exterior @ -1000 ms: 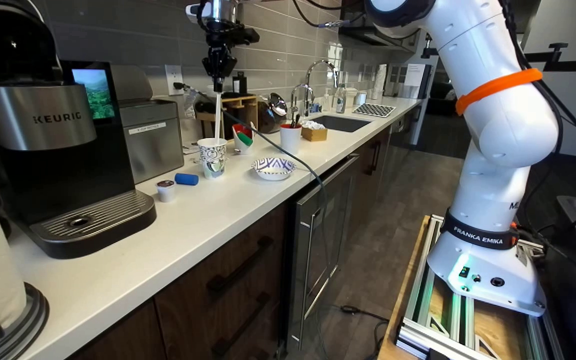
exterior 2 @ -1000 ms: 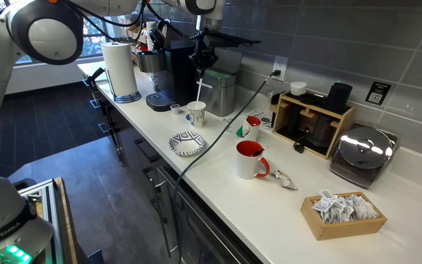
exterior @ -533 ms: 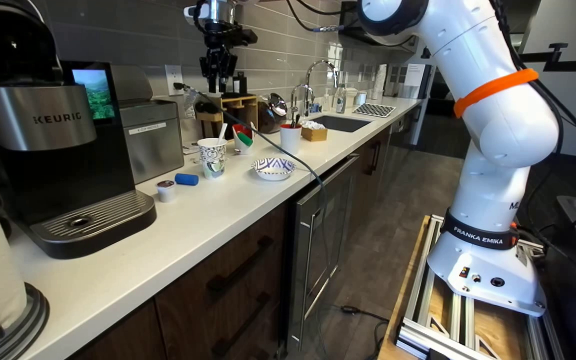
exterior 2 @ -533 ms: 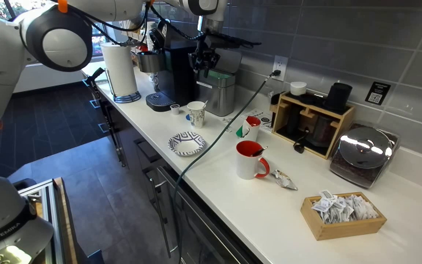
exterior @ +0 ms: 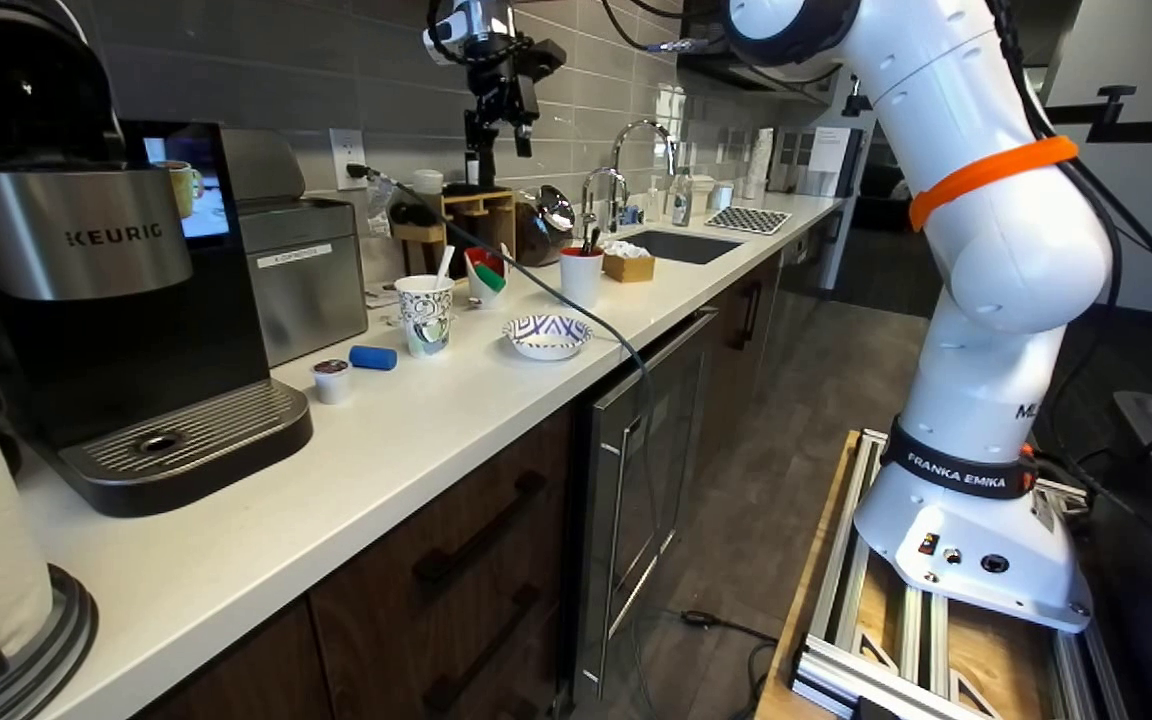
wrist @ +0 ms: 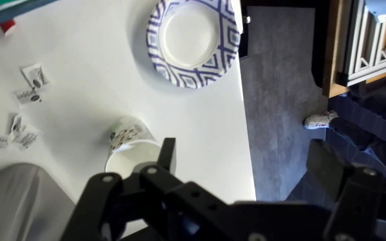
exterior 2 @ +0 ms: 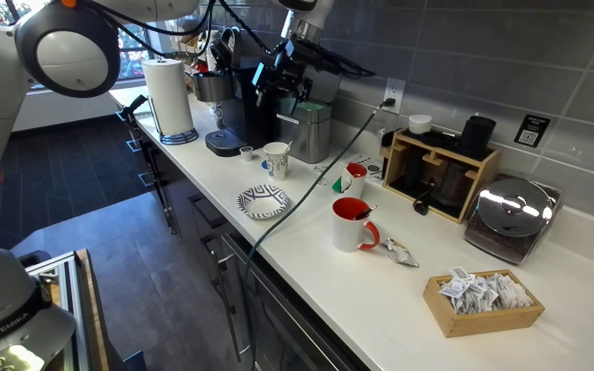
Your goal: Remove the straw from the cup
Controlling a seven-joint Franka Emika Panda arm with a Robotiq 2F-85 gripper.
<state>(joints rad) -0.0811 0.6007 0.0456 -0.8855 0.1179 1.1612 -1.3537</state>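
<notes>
In an exterior view, tabletop left, floor right, sink far; straw leans in cup; tool above, jaws spread.

Cup hid lower end of straw

In the wrist view, the hand covered part of the cup's rim, the top edge cropped the patterned bowl, and print on the slips was too blurred to read.

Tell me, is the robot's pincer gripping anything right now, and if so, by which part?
Nothing is held: the pincer stands open and empty, while the white straw leans in the patterned cup.
</notes>
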